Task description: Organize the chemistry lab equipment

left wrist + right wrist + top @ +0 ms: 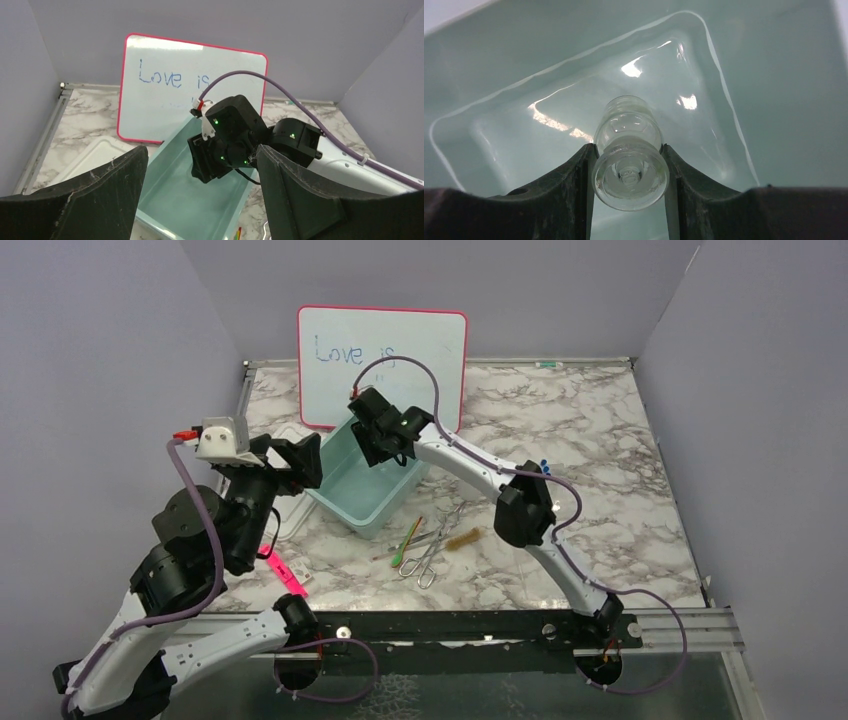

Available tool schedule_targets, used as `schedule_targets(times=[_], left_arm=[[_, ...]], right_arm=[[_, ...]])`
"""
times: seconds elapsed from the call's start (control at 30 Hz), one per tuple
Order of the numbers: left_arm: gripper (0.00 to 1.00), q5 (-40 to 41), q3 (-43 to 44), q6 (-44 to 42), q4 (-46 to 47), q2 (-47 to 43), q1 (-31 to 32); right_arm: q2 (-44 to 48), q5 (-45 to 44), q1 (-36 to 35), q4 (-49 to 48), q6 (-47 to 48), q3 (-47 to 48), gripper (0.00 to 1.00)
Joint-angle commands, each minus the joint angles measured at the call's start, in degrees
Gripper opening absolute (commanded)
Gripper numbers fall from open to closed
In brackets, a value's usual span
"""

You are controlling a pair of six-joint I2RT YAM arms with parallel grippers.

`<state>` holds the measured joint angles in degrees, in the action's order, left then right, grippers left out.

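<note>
Nearest in the overhead view, the left arm's base (297, 620) sits on the black rail at the near edge of the marble tabletop (620, 430), and the arm rises and folds back over the left side. Its left tool (303, 462) hangs just left of a teal bin (345, 502), its fingers (100, 195) spread wide with nothing between them. Its wrist view looks past them toward the bin. Under that arm a pink marker pen (284, 574) lies near the front edge, and a white lid (92, 155) lies flat just beside the bin's left wall. A pink-framed whiteboard (382, 360) with "Love is" written in blue stands at the back wall, directly behind the bin. The right tool (628, 148) reaches down inside the bin and is clamped on the small glass flask (626, 122). It grips the flask from both sides near the mouth, which faces the wrist camera, while the body points at the bin's floor. Whether the flask touches that floor cannot be told. In front of the bin to its right, some thin coloured sticks (410, 537) lie beside the metal tongs (437, 543), and the brown bristle brush (463, 537) lies just right of them. Farther right, behind the right arm's elbow, the blue-capped tubes (543, 466) show only as small blue tips.
</note>
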<state>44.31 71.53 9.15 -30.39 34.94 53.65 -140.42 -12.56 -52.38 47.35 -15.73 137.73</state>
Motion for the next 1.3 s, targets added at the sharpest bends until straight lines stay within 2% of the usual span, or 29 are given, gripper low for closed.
schedule_targets(times=[0.0,0.33,0.67,1.0,1.27], left_arm=[[0.82,-1.11,-2.35,2.92,-3.48,-0.07,0.14],[0.82,-0.64,-5.41,5.41,-6.40,0.15,0.14],[0.82,-1.09,-6.05,6.92,-8.23,0.50,0.14],[0.82,-2.28,-6.91,8.33,-9.01,0.77,0.19],[0.83,-4.52,-8.29,9.74,-9.30,0.59,0.14]], right_arm=[[-2.05,-2.18,0.09,-5.50,3.97,2.65,0.26],[-6.46,-2.91,0.73,-7.83,7.73,2.35,0.31],[-3.29,-0.13,0.88,-11.83,7.29,2.34,0.62],[3.94,0.37,0.88,-13.79,5.93,0.29,0.64],[16.64,3.32,0.88,-17.07,2.98,-10.85,0.63]])
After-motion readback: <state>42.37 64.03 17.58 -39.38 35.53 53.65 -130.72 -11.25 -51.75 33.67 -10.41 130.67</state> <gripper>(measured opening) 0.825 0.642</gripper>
